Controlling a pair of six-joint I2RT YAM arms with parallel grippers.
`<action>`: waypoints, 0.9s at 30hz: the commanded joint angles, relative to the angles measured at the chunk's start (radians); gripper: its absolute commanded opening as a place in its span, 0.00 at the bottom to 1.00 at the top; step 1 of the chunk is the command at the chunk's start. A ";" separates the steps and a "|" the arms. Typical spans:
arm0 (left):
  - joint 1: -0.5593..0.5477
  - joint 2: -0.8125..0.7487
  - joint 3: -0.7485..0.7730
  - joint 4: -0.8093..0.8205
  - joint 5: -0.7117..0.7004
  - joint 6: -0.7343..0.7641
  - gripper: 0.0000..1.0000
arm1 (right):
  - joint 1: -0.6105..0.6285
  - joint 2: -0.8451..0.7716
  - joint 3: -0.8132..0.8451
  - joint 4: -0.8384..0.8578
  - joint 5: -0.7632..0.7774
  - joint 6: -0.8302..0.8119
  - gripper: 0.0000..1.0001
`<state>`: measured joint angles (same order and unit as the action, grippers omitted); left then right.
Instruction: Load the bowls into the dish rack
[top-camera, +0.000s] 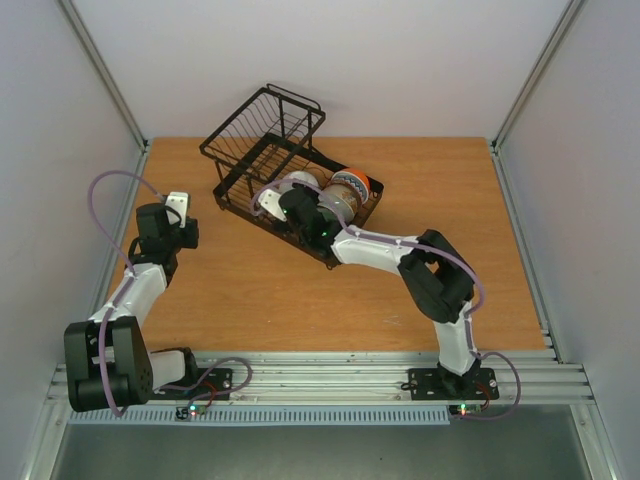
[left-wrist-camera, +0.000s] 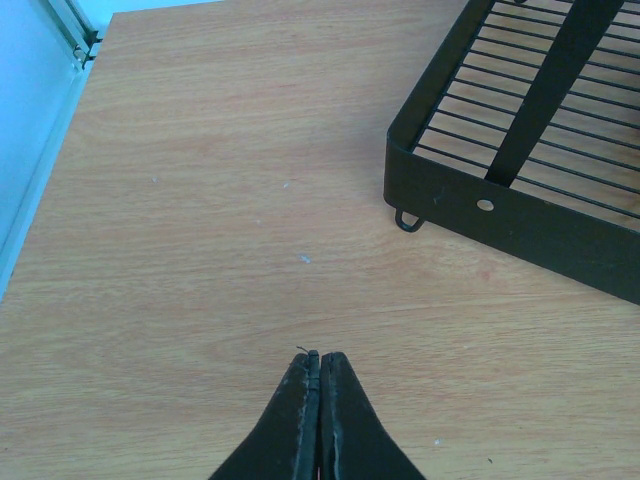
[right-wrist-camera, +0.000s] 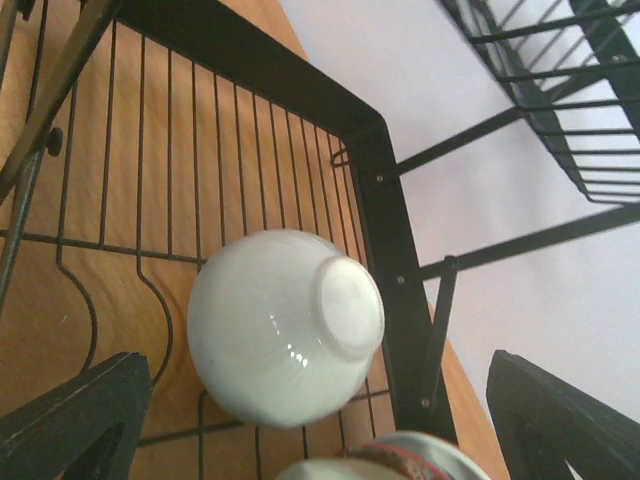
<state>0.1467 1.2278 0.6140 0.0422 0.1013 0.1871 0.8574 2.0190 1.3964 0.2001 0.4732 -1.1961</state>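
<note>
My left hand (left-wrist-camera: 318, 400) has its fingers pressed together on nothing. It hangs over bare worktop (top-camera: 400, 300) towards the left edge, just off the dish rack's (top-camera: 265, 150) near-left corner. I judge it is parked there to leave the rack to the other arm.

The rack sits towards the far edge, a little left of the middle. My right hand (top-camera: 287, 207) reaches down into its low tray with its fingers (right-wrist-camera: 80, 420) spread wide either side of a white bowl (right-wrist-camera: 270, 330), touching nothing that I can see. That bowl lies tipped with its foot up on the wire floor, tucked against the tray's corner frame, so I count it as loaded.

A neighbouring bowl (right-wrist-camera: 400, 458) sits just beside it, and the orange-rimmed bowl (top-camera: 355, 185) rests further right in the same tray. The black frame and slanted struts crowd my right finger, and the neighbour's rim is close below, so I would lift out straight.
</note>
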 joint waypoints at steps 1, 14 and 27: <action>0.007 -0.012 -0.009 0.064 0.005 -0.008 0.01 | 0.010 -0.138 -0.052 -0.059 0.029 0.137 0.91; 0.007 -0.015 -0.012 0.062 0.012 -0.013 0.00 | 0.019 -0.344 -0.142 -0.352 0.074 0.358 0.53; 0.007 -0.028 -0.019 0.060 0.013 -0.011 0.00 | -0.101 -0.329 -0.040 -0.652 -0.145 0.594 0.32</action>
<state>0.1467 1.2266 0.6125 0.0429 0.1062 0.1864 0.7876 1.6890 1.2919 -0.3523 0.4221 -0.7071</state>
